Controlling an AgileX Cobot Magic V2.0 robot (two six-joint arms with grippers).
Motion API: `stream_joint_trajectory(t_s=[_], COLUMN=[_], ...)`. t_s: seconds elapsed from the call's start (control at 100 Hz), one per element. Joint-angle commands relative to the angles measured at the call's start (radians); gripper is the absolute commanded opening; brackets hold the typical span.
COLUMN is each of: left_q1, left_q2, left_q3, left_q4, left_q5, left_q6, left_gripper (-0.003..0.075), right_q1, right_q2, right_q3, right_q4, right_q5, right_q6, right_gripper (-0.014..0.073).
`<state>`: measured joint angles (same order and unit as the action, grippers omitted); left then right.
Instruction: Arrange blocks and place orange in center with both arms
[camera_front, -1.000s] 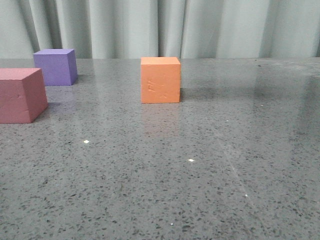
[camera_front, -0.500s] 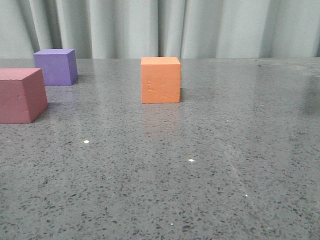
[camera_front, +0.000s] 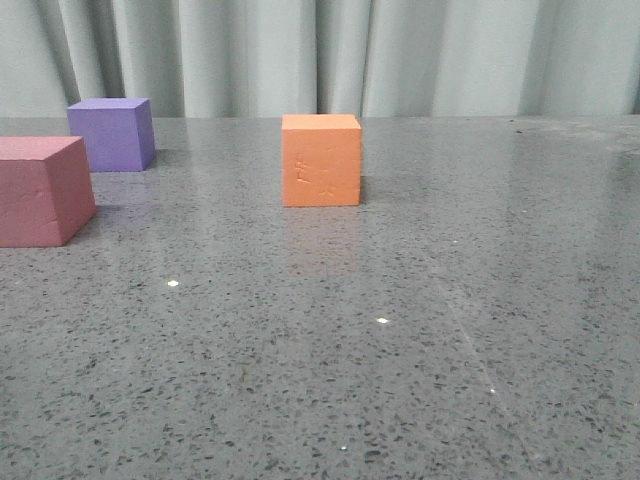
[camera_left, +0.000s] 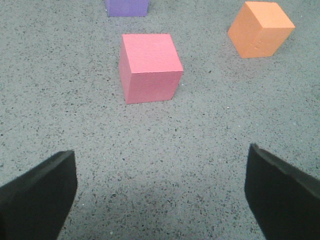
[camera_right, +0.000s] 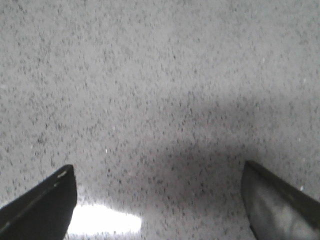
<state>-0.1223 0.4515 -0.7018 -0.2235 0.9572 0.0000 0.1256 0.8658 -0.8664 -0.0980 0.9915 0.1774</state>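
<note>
The orange cube (camera_front: 321, 160) stands near the middle of the table towards the back. The purple cube (camera_front: 111, 134) is at the far left. The pink-red cube (camera_front: 40, 190) sits nearer, at the left edge of the front view. No gripper shows in the front view. In the left wrist view my left gripper (camera_left: 161, 192) is open and empty over bare table, with the pink-red cube (camera_left: 149, 67) ahead of it, the orange cube (camera_left: 260, 28) further off to one side, and the purple cube (camera_left: 127, 7) beyond. My right gripper (camera_right: 159, 200) is open and empty over bare table.
The table (camera_front: 400, 330) is grey speckled stone with a glossy top. A pale pleated curtain (camera_front: 330, 55) hangs behind its far edge. A bright reflection (camera_right: 102, 220) lies on the table near the right gripper.
The cubes have not moved. A dark reflection on the right side of the table has faded away.
</note>
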Motion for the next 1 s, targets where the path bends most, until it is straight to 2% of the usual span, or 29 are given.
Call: stream_joint_trajectory(t_s=[0.0,0.29,0.45,0.58,0.71,0.86,0.99], left_q1=[-0.006,-0.006,-0.006,-0.006,-0.006,-0.006,-0.006], left_q2=[0.015,0.015,0.02,0.057,0.145,0.275,0.392], left_q3=[-0.036,-0.036,-0.051,-0.126,-0.235,-0.354,-0.434], left_q4=[-0.023,-0.021,-0.099,-0.166,-0.213,-0.38,-0.43], left_q5=[-0.054,-0.063,-0.063,-0.061,-0.061,-0.059,-0.054], left_q6=[-0.008,-0.008,0.012,0.055,0.059,0.193,0.213], left_gripper=[0.0639,0.0639,0.0638,0.0636,0.0592,0.0536,0.0536], right_q1=[-0.005,-0.005,-0.005,-0.005,-0.005,-0.005,-0.005], right_q2=[-0.06,-0.171,-0.171,-0.171,-0.171,-0.171,-0.171], right_q3=[0.013,0.037,0.037,0.037,0.037,0.037,0.037], right_q4=[-0.002,-0.003,-0.002,0.0,0.003,0.017,0.017], right_q5=[-0.035,-0.021,-0.008,-0.008,-0.008,-0.008,-0.008], right_q6=[-0.012,-0.012,-0.012,-0.012,-0.012,-0.012,-0.012], right_gripper=[0.0654,0.0654,0.0654,0.0654,0.0654,0.0654,0.0654])
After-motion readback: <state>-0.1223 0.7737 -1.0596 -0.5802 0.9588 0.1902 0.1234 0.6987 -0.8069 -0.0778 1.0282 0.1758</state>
